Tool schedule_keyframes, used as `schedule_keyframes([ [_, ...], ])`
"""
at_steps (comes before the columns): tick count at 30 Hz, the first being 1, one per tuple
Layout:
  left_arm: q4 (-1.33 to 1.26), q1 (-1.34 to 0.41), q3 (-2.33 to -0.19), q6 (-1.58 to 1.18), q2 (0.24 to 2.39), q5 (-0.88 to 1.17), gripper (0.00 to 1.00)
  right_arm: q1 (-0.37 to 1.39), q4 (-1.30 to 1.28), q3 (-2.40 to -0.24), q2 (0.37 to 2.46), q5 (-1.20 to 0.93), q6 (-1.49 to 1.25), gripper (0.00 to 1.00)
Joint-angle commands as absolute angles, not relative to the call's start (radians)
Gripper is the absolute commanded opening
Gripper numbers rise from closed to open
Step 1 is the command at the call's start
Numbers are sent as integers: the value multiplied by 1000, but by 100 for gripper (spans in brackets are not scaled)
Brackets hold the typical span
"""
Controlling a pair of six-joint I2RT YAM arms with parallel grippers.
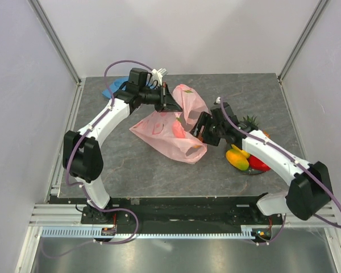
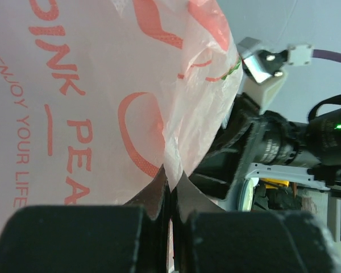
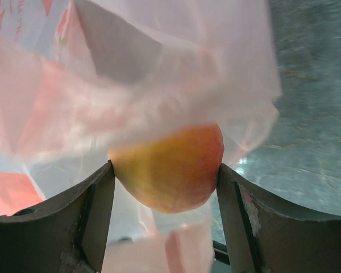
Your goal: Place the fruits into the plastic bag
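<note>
Printed in red on the plastic bag point(image 2: 96, 85), running sideways in the left wrist view: "PINK" in large capitals, its first letter clipped at the top edge, then "PEA", the rest hidden. Alongside, in smaller capitals: "ENJOY YOUR LIFE". Red lettering also at the top left corner of the right wrist view, too blurred to read. Nothing legible from above.

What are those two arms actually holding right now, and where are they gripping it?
The left tool pinches the pink plastic bag by a fold of its edge. The right tool grips a yellow-orange fruit by its opposite sides.
</note>
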State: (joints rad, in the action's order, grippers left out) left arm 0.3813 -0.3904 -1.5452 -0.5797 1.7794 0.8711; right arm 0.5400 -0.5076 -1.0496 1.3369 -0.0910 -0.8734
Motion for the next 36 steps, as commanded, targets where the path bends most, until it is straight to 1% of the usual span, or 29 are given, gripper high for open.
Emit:
schedule_keyframes([
  [1,252,-419,-1523,-678,1721,896,1,586,-375,-1071,1423,-118,-913,0],
  [4,93,-422,-1448,-793,1701,917,1,597,-298,-1072,1448,-71,-949,0],
  [5,34,-422,-1396,-892,1691,946,2,598,-269,-1069,1451,-55,-960,0],
  [6,-101,-422,-1369,-944,1686,962,2,598,-244,-1060,1453,-40,-969,0],
  [8,-210,-423,-1297,-1084,1678,989,2,598,-201,-1072,1471,21,-973,0],
  [9,-277,-425,-1281,-1110,1677,994,2,597,-195,-1083,1477,43,-965,0],
  [13,-333,-443,-1259,-1160,1675,1025,2,595,-114,-1083,1515,110,-966,0],
  [15,-371,-452,-1259,-1204,1692,1043,2,594,-27,-1068,1535,89,-986,0],
  [18,-501,-466,-1244,-1291,1721,1072,2,591,37,-1092,1612,3,-1003,2],
  [20,-613,-471,-1226,-1368,1732,1081,2,592,43,-1114,1667,-46,-1011,4],
  [22,-650,-471,-1218,-1403,1747,1086,2,592,58,-1114,1698,-81,-1015,7],
  [24,-663,-471,-1215,-1408,1750,1088,1,591,58,-1111,1697,-80,-1012,18],
  [25,-667,-471,-1210,-1408,1753,1088,2,592,55,-1109,1691,-75,-1008,28],
  [28,-675,-460,-1204,-1410,1758,1085,2,589,43,-1101,1663,-60,-979,45],
  [29,-676,-457,-1203,-1408,1756,1083,1,591,38,-1095,1655,-57,-967,58],
  [31,-675,-440,-1193,-1407,1755,1080,2,588,28,-1094,1631,-58,-937,71],
  [34,-660,-408,-1174,-1391,1749,1080,2,581,-26,-1089,1589,-34,-902,77],
  [36,-602,-378,-1161,-1367,1738,1077,2,578,-69,-1086,1548,-25,-875,80],
])
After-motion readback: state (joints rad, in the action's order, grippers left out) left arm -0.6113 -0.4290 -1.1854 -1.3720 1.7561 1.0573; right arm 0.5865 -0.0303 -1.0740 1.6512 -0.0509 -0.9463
